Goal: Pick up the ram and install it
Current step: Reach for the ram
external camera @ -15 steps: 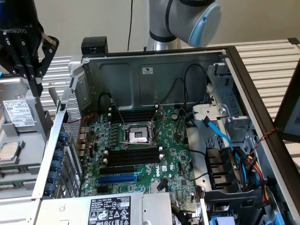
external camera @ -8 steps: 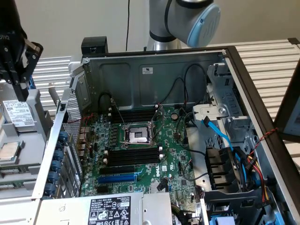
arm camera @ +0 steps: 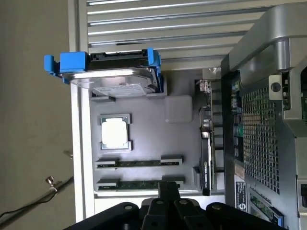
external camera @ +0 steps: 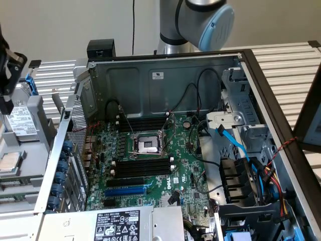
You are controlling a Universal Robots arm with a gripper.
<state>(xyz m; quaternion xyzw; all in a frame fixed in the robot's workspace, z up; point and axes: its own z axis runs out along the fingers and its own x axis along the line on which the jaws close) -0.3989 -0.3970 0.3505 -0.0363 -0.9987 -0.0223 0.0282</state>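
Wrist view looks down on a gray tray (arm camera: 182, 86) just beside the open case (arm camera: 261, 124). The ram (arm camera: 129, 184) stands on its long edge there in its holder, with a second stick (arm camera: 139, 163) parallel to it and a CPU (arm camera: 115, 133) further on. The claw (arm camera: 168, 192) hangs right over the ram, toward one end of it. Whether it touches the ram, and whether it is open or closed, I cannot tell. It carries nothing that I can see.

So I judge the task is at its beginning. The ram is not yet lifted, and in the exterior view the black slots (external camera: 143, 166) on the board (external camera: 188, 165) beside the socket (external camera: 149, 145) look all empty. Both the pick and the install are left.

For room, the ram has raised holder blocks at its two ends and the second stick close along one side. A card (arm camera: 206, 158) stands just past one end, so the free way is mainly upward. Inside the case the slots lie well apart from the cables (external camera: 235, 145) at the exterior view's right. The space above them is open, but the case walls rise all around.
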